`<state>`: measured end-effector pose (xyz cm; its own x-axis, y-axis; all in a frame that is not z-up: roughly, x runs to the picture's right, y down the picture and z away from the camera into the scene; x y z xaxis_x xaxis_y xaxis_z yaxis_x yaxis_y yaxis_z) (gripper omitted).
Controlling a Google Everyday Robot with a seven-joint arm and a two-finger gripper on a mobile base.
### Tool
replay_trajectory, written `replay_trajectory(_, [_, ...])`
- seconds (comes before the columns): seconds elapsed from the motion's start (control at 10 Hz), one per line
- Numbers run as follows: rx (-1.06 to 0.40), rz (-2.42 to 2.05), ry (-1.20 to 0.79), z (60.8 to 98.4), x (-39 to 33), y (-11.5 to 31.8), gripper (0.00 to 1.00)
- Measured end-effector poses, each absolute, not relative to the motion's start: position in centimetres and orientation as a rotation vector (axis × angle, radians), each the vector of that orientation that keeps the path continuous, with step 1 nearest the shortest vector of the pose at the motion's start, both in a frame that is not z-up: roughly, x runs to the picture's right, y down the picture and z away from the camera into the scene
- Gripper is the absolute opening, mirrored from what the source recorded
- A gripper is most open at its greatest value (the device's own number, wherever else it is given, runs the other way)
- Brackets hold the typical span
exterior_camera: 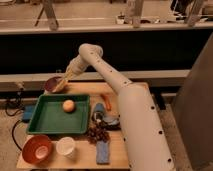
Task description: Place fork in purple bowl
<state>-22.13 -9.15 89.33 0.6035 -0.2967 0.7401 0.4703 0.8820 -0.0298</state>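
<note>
The purple bowl (49,85) sits at the back left corner of the wooden table (130,90), dark maroon outside. My gripper (62,83) is at the end of the white arm (107,75), which reaches from the lower right. The gripper hangs tilted down to the left, right at the bowl's right rim and partly over it. The fork does not show as a separate thing; I cannot make it out at the gripper or in the bowl.
A green tray (50,125) holds an orange fruit (68,105). An orange-red bowl (36,149) and a white cup (65,146) stand in front of it. An orange-red carrot-like piece (107,100), dark grapes (97,134) and a blue sponge (102,152) lie to the right.
</note>
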Motion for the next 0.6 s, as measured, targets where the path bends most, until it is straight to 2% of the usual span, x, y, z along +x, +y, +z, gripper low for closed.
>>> replay_trajectory(0.4, [-0.213,-0.452,-0.812,89.6,-22.4,-9.4,0.04])
replay_trajectory(0.6, [-0.151,-0.477,-0.827,91.4,-24.2,-9.6,0.04])
